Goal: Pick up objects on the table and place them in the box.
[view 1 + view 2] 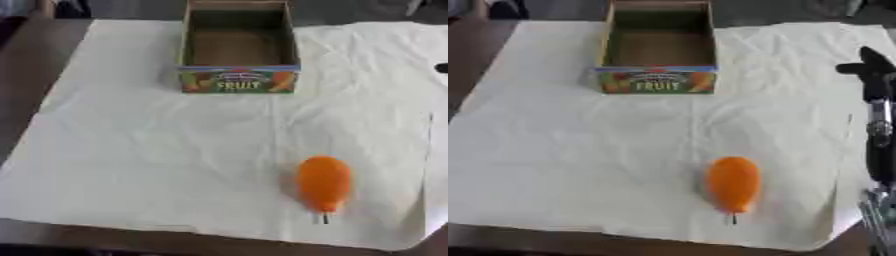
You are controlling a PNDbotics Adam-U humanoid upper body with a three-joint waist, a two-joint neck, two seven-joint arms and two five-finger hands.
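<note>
Orange fruit (733, 184) lies at five o'clock, untouched; right hand (874, 70) at three o'clock, fingers unreadable; rounded, it may roll when grasped.

Right hand (871, 67): I see it at the right edge of both eye views, just a fingertip in the left; black, with dark finger shapes.
Right arm: slim and black below the hand, with silver, glinting segments along it.
Left arm: none in my views.
</note>
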